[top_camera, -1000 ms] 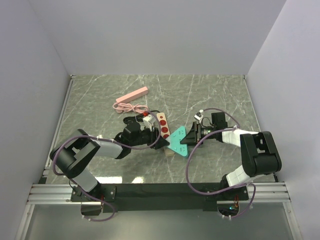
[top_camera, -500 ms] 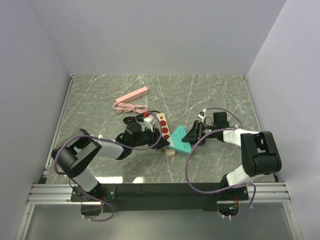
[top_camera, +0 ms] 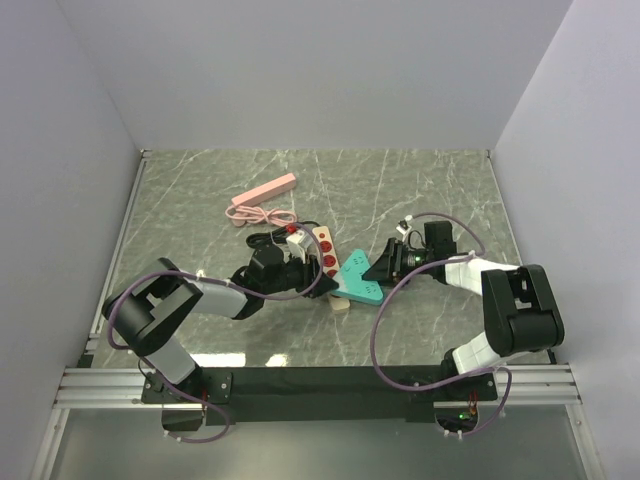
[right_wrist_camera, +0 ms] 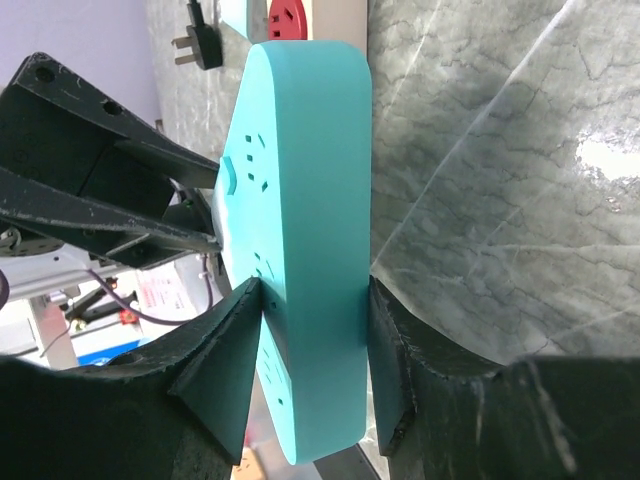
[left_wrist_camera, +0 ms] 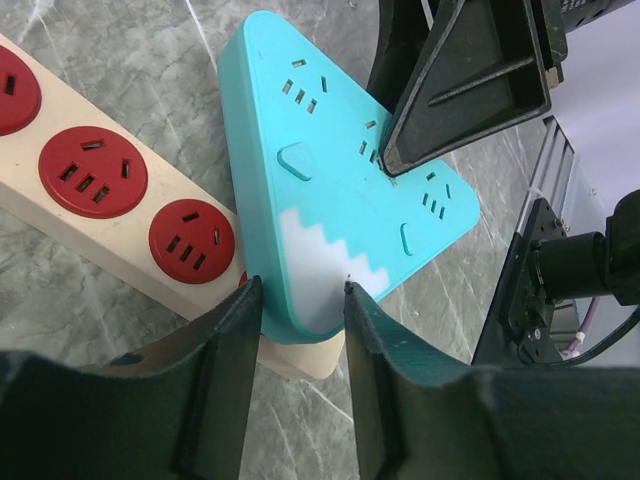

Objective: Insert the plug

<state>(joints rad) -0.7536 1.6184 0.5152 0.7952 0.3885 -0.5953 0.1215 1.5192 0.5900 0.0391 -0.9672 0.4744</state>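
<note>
Teal socket block [left_wrist_camera: 340, 190] clamped at one corner in my left gripper [left_wrist_camera: 300, 290]; right gripper [right_wrist_camera: 313, 290] pinches the opposite side. Rigid, slick plastic, likely light: hold flat faces. Black plug [right_wrist_camera: 200, 45] lies loose beyond.

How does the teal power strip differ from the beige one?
The teal triangular power strip is three-cornered with plain slots; the beige power strip is a long bar with round red sockets. The teal one is gripped by the left pincer and the right pincer; no pincer holds the beige one. Both have several outlets.
</note>
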